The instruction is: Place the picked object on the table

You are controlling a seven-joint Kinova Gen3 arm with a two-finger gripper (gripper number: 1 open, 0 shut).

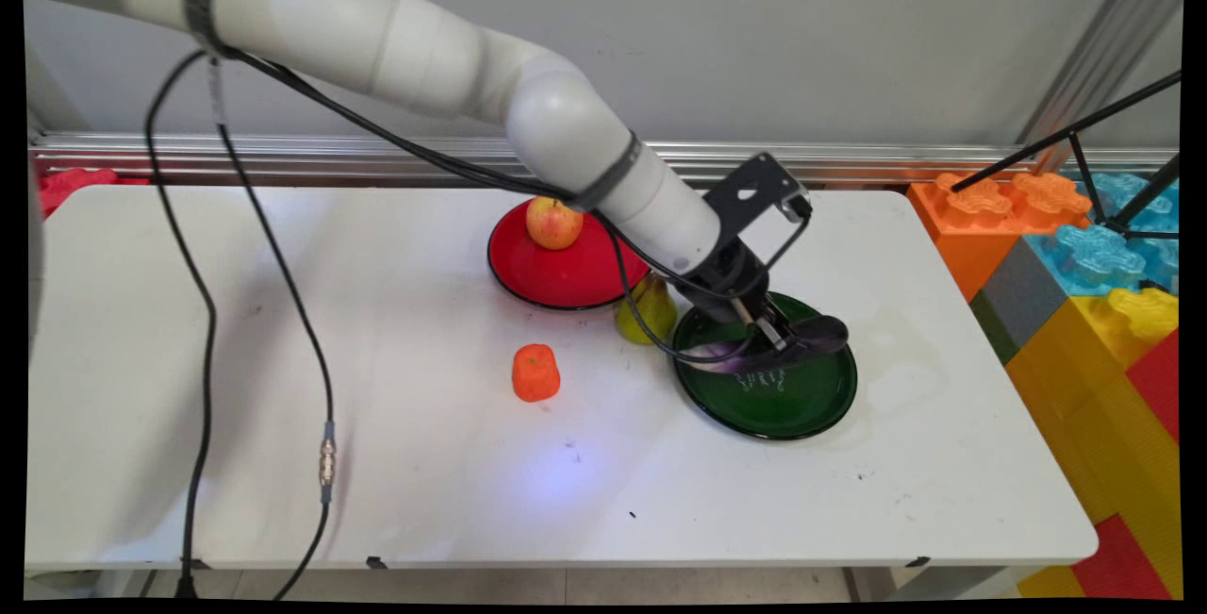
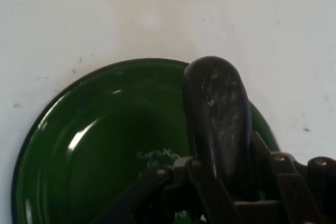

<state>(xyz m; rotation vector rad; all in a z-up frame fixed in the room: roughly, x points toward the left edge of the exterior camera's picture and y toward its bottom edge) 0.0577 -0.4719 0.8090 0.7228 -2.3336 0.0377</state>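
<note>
White table (image 1: 377, 463) below me; my gripper (image 1: 768, 336) at right of centre pinches a dark purple eggplant (image 2: 218, 114) over the green plate (image 2: 79, 145).

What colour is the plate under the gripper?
Dark green, clearest in the hand view.

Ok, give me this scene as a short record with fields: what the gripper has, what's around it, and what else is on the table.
gripper: gripper low over the green plate, jaws shut on a dark purple eggplant
eggplant: lies across the plate, its tip past the rim
beside plate: yellow-green pear on the table
behind: red plate holding an apple
also: orange carrot piece
off table: coloured blocks at the right
</note>
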